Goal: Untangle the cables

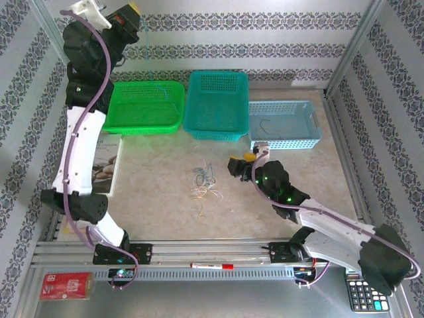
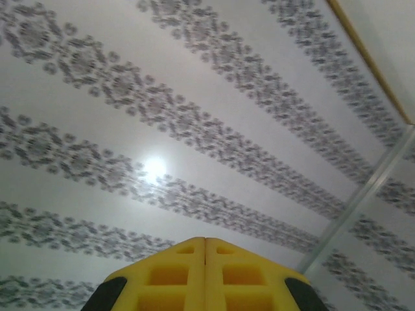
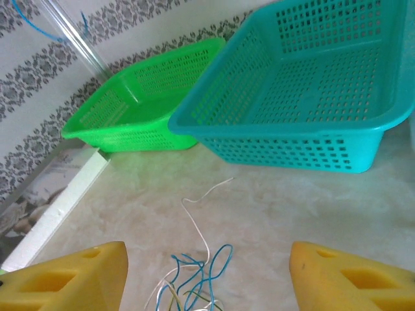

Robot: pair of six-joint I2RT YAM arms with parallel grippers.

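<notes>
**A:** While the right gripper [image 1: 242, 162] hovers low with its fingers spread wide and nothing between them, what worries you most?

**B:** The grab itself. The cables [image 1: 204, 182] lie mid-table as a loose knot of cream, blue and dark strands, at about 9 o'clock from that gripper. If wide jaws close on the whole clump, I think they will take several strands at once and pull the knot tighter. One cream strand trails off towards 12 o'clock. That looks the safer end to take.

**A:** And the left gripper [image 2: 205, 259]?

**B:** It is raised high at 11 o'clock, its yellow fingers pressed together. A thin blue strand [image 3: 26, 18] hangs in the air near it, above the green basket [image 1: 146, 106]. I cannot tell whether the fingers pinch it. If they do, a slip could drop it outside the basket.

**A:** Anything in the way?

**B:** Not much near the knot. The teal basket [image 1: 217, 106] stands at 12 o'clock from it, well apart. The pale blue basket [image 1: 306, 123] at 2 o'clock has a dark wire [image 1: 268, 126] lying inside. A lifted strand swung that way could catch on a basket rim. A printed booklet [image 1: 106, 165] lies at 9 o'clock beneath the left arm. A red pen [image 1: 212, 265] rests on the near rail at 6 o'clock, clear of the work.
</notes>
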